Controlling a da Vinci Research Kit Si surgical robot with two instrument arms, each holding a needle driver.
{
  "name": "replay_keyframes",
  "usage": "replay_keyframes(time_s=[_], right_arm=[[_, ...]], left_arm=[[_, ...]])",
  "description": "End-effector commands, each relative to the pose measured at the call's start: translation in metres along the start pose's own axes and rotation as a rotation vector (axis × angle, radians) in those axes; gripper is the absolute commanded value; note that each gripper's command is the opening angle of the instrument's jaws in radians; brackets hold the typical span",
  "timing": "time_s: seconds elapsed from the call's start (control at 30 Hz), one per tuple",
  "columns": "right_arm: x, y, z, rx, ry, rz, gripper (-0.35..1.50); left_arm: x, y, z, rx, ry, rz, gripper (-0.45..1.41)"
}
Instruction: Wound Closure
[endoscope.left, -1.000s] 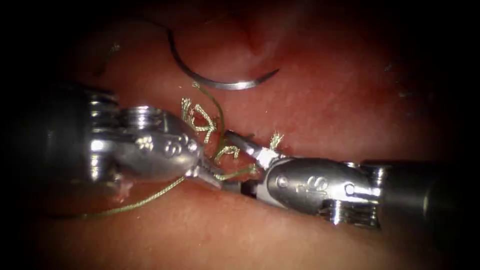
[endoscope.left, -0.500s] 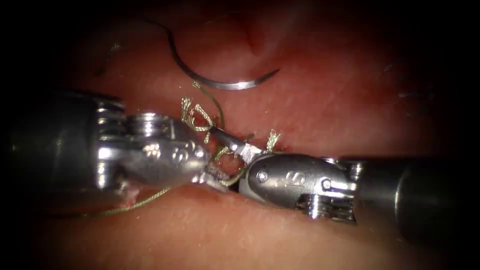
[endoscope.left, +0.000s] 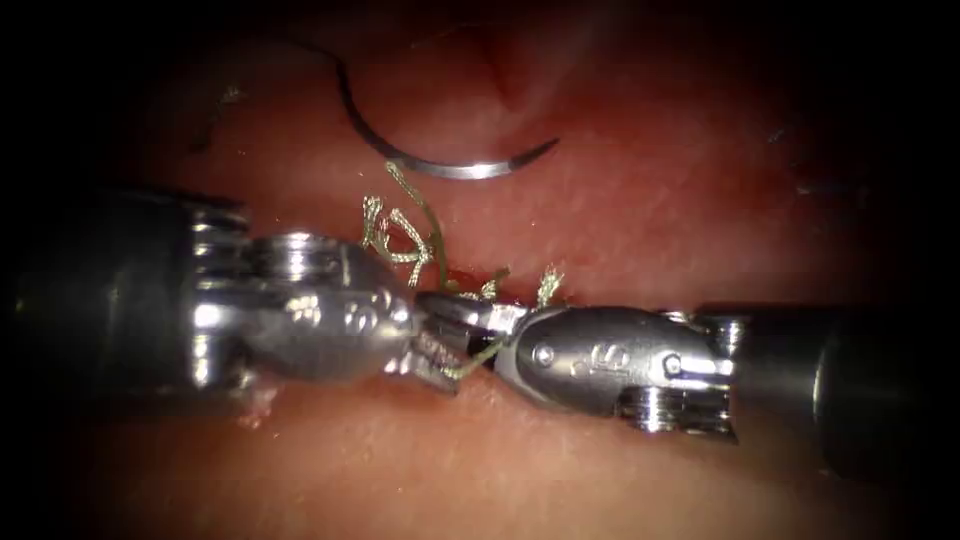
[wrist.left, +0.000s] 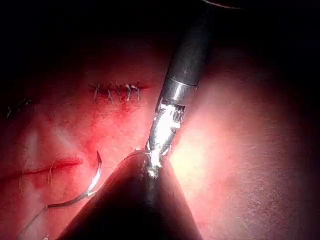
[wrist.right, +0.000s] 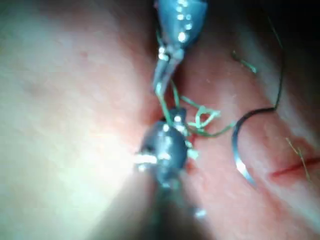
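The curved needle (endoscope.left: 450, 168) lies free on the tissue (endoscope.left: 640, 200) beyond both tools, held by neither and not in the tissue; it is also seen in the wrist views (wrist.left: 90, 187) (wrist.right: 240, 150). My left tool (endoscope.left: 435, 360) comes in from the left, shut on the greenish thread (endoscope.left: 475, 352). My right tool (endoscope.left: 455, 305) meets it tip to tip, jaws shut on the same thread just beside the left jaws. Just behind the tips lies the stitched cut with knotted thread ends (endoscope.left: 395, 235). In the right wrist view the thread (wrist.right: 164, 102) runs between the two tools' jaws.
A row of stitches (wrist.left: 117, 92) closes one cut, and a second red cut (wrist.left: 50, 167) (wrist.right: 295, 170) lies near the needle. Short cut ends of thread (endoscope.left: 548, 280) stick up by the right tool. Red fluid wets the tissue around the knots.
My right tool moved left to the left tool's tip and its open jaws shut on the thread. The thread trailing to the lower left has gone from sight.
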Motion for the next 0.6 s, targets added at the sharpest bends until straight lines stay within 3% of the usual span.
replay_keyframes(time_s=[0.03, 0.3, 0.6], right_arm=[[0.0001, -0.0003, 0.0008, 0.001, 0.003, -0.003, -0.35], [0.0012, -0.0006, 0.0, -0.002, -0.001, -0.035, -0.35], [0.0009, -0.0005, -0.0004, 0.016, -0.021, -0.042, -0.35]], left_arm=[[0.0003, -0.0004, 0.0006, 0.001, 0.001, 0.002, -0.45], [0.0001, -0.0005, 0.0002, -0.003, 0.003, 0.004, -0.45], [-0.0008, -0.001, -0.0015, -0.008, 0.005, 0.011, -0.45]])
